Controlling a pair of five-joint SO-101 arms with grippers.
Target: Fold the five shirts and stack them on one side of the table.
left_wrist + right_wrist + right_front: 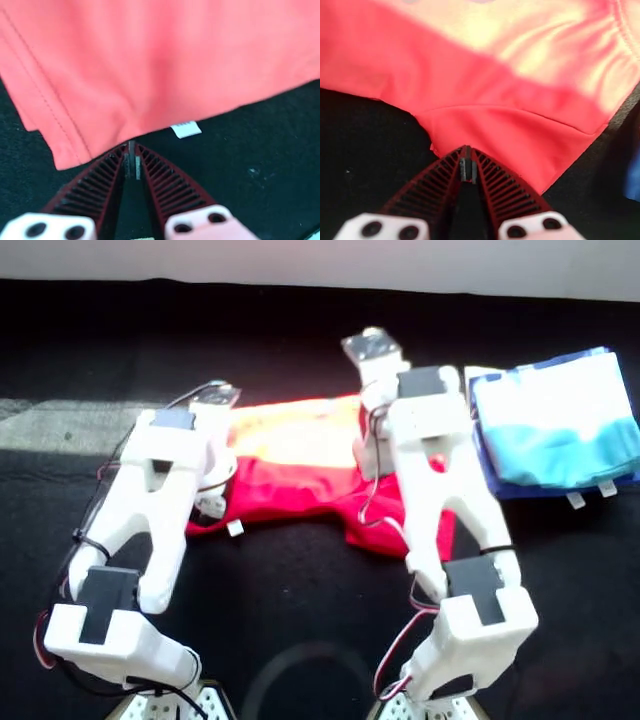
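High view: a black worktop [300, 350] seen from above, with a band of sunlight crossing it. A red shirt [300, 485] lies spread at the middle, its far half lit orange-yellow by the sun. Two white robot arms stand side by side at the near edge and bend over the shirt. The left arm [160, 490] is over the shirt's left end, beside a small white label [235, 528] on the near hem. The right arm [440, 470] is over the shirt's right end. Well off to the right lies a stack of folded shirts [555, 430], white and pale blue on top of dark blue, apart from the red shirt.

Left wrist view: the left end effector [131, 150] is clenched. Its ribbed dark fingers [95, 185] meet at their tips on the red shirt's hem, gripping the edge of the cloth. The white label sits just beside the tips, with bare black worktop around it.

Right wrist view: the right end effector [466, 152] is also clenched. Its tips come together on a folded flap of the red shirt and pinch it at the edge. The sunlit part of the shirt lies beyond.
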